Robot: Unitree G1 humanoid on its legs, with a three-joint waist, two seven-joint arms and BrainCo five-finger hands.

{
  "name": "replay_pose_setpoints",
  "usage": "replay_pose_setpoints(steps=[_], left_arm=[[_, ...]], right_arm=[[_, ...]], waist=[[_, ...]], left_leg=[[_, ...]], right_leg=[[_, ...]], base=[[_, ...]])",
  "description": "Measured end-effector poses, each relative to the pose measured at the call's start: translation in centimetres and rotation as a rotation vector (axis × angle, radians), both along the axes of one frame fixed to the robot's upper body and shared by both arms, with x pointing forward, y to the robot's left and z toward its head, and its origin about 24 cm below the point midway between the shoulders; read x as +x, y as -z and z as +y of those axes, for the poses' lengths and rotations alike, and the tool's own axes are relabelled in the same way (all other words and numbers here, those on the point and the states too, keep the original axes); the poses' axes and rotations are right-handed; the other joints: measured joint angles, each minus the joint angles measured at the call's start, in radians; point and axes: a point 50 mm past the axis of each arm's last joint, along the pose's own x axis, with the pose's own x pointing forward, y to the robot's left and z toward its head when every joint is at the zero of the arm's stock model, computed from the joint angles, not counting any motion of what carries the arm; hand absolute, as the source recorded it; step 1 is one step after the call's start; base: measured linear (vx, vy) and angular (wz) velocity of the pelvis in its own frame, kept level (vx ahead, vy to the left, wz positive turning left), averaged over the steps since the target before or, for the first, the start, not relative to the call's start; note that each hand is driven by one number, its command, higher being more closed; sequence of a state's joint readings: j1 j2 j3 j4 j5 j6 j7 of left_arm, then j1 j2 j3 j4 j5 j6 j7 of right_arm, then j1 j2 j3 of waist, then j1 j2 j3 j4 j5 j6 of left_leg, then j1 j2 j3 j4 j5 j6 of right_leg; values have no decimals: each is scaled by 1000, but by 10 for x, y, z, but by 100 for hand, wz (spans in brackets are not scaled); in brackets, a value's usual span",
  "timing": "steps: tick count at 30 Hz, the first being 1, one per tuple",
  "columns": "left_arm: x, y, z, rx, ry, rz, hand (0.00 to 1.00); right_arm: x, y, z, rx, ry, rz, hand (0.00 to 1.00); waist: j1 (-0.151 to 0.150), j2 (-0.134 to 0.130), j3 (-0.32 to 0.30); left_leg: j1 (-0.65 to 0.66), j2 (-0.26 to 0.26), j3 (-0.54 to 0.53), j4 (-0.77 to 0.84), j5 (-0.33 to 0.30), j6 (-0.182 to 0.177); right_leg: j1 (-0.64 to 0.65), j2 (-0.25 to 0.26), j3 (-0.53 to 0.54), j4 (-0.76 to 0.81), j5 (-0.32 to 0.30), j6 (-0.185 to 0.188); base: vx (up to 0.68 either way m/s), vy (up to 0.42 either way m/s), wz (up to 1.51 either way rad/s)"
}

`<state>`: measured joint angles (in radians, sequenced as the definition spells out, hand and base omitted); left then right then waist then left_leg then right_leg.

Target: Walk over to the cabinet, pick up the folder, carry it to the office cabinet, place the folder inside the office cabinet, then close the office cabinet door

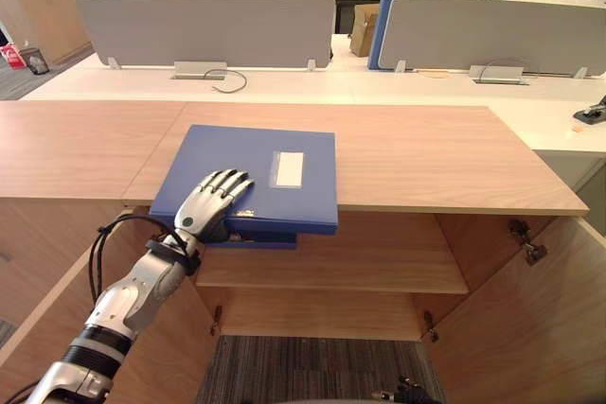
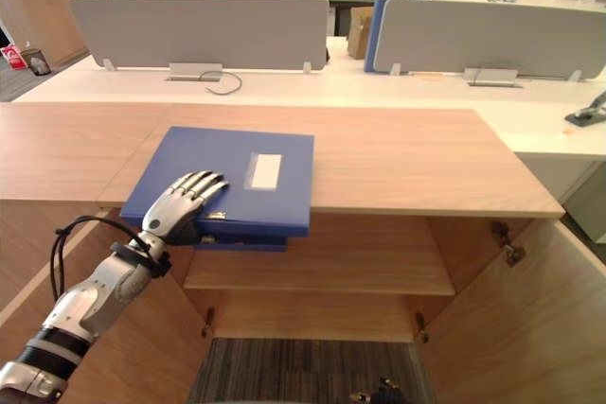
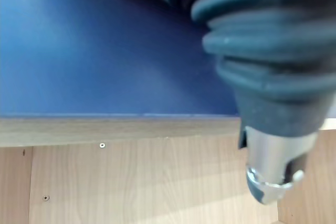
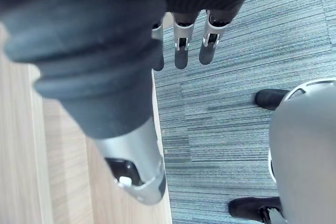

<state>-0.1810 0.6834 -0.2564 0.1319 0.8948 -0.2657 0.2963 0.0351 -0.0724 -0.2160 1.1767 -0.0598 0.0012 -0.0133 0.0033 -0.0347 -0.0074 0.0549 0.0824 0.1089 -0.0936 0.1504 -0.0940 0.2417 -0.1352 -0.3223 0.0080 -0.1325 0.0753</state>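
Observation:
A blue folder (image 1: pixel 256 163) with a white label lies flat on the wooden cabinet top (image 1: pixel 426 153), its near edge jutting out over the open cabinet front. My left hand (image 1: pixel 213 198) rests on the folder's near left corner, fingers straight and spread on the cover. In the left wrist view the blue cover (image 3: pixel 105 51) sits just past the hand, with the thumb (image 3: pixel 268 177) straight below the cabinet's edge. My right hand (image 4: pixel 181 51) hangs low over the carpet beside a wooden door panel, its fingers straight and holding nothing.
Both cabinet doors stand open, the right door (image 1: pixel 540 328) and the left door (image 1: pixel 38 290) swung toward me. A shelf (image 1: pixel 379 262) crosses the inside. Behind the cabinet are white desks with grey dividers (image 1: pixel 204 30). Grey carpet (image 1: pixel 312 366) lies below.

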Motion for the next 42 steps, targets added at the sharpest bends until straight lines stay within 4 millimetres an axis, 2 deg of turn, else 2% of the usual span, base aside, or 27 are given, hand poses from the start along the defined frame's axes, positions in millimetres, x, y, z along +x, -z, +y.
replay_pose_setpoints(steps=[11,22,26,33,36,42], left_arm=[[7,0,8,59,-37,-26,100],[9,-2,8,74,-46,-47,100],[-5,-8,-3,-86,-99,-116,100],[-35,-32,-28,-552,-84,-243,100],[-41,-37,-30,-693,-57,-239,100],[-60,-56,-32,-970,-27,-289,100]], right_arm=[[1,0,-2,-10,0,-1,0],[1,-1,-7,-26,1,-2,0],[2,-1,-7,-32,1,-2,0],[6,-2,-3,-31,-20,-7,0],[10,-2,-2,-34,-24,-12,0],[2,2,7,-8,-38,39,0]], waist=[[-10,4,0],[-12,6,2],[-11,10,19],[3,11,23],[5,12,22],[11,9,23]], left_leg=[[18,0,20,0,-8,-1],[18,0,19,0,-9,-1],[11,-2,17,0,-12,0],[-4,-7,1,5,-12,1],[-4,-6,-3,5,-11,1],[-6,-3,-3,5,-3,3]], right_leg=[[7,-3,19,-1,0,0],[6,-3,19,-1,0,0],[-1,-5,20,-1,-1,0],[-10,-6,17,-1,-1,-1],[-8,-6,13,0,-1,-1],[-16,-6,18,16,-2,-1]], base=[[0,2,-4],[0,0,0],[0,0,0],[14,2,1],[-1,3,1],[-21,13,1]])
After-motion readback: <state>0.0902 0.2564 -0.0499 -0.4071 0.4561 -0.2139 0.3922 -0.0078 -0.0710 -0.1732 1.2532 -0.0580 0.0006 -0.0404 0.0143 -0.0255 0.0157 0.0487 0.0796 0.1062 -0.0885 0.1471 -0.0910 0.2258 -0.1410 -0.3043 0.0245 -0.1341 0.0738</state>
